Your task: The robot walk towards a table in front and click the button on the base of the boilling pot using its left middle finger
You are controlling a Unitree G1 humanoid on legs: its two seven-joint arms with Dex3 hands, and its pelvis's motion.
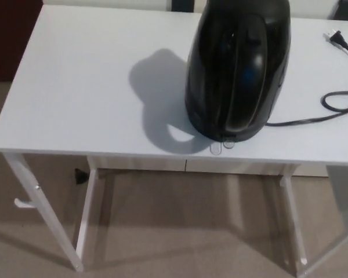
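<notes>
Approach step in hand, judged from the view: table (81,98) near and seen from above, no arm or hand of the robot anywhere in frame, so no telling whether the fingers of either hand are spread, closed or holding anything. Black boiling pot (238,66) standing upright on the table, right of centre and close to the near edge, handle side turned toward the camera. Small clear switch lever (222,145) poking out at the foot of the pot, just above the table top and just inside the near edge. Power cord (330,104) trailing off to the right across the table, plug (335,37) lying loose near the far right. Next, probably: closing the last of the gap, then bringing the left hand in low from the left, middle finger extended, down onto that lever without shoving the pot
</notes>
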